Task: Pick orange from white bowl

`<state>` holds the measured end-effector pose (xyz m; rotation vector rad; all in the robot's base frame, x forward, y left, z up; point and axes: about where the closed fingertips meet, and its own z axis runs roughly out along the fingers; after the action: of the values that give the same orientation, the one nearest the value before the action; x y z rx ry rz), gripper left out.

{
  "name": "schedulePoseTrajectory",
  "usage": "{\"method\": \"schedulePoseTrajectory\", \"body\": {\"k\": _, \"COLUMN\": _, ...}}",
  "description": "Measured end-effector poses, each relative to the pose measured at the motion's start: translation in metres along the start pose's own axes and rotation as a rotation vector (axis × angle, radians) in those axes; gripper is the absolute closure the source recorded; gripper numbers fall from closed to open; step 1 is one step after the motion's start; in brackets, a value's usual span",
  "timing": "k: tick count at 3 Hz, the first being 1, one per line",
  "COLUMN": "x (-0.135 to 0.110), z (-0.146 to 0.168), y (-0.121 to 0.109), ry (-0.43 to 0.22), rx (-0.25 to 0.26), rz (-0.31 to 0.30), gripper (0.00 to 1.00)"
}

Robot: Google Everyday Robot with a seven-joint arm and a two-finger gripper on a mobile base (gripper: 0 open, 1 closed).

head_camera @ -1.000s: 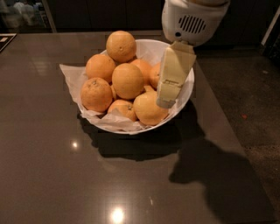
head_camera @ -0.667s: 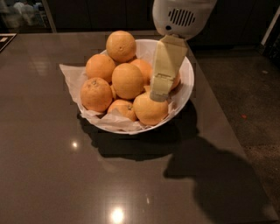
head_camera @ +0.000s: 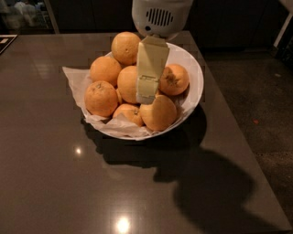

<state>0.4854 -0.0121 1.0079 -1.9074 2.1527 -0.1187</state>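
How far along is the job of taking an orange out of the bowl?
Done: the pincer is over the bowl. In hand: it sits right beside the middle orange; it is open and holds nothing. Left: gripping the orange and lifting it out.

- The gripper (head_camera: 147, 98) hangs over the far half of a dark grey, glossy table (head_camera: 50, 183), which spreads out to its left, right and front.
- Light glints on the tabletop: a bright spot (head_camera: 122, 225) well in front of the gripper and a fainter spot (head_camera: 78, 150) to its front-left.
- A heavy shadow (head_camera: 215, 192) lies on the table, front-right of the gripper.
- Right of the gripper, past the table's edge, is a dark speckled floor (head_camera: 261, 91).
- Behind the gripper stands a dark wall (head_camera: 91, 13); to the far left rear is a blurred lit area (head_camera: 23, 11).
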Motion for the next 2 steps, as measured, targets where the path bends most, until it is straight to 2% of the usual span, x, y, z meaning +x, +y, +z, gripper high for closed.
{"method": "schedulePoseTrajectory", "body": {"k": 2, "x": -0.025, "z": 0.021, "y": -0.006, "ry": 0.019, "rx": -0.029, "rz": -0.02, "gripper": 0.17}}
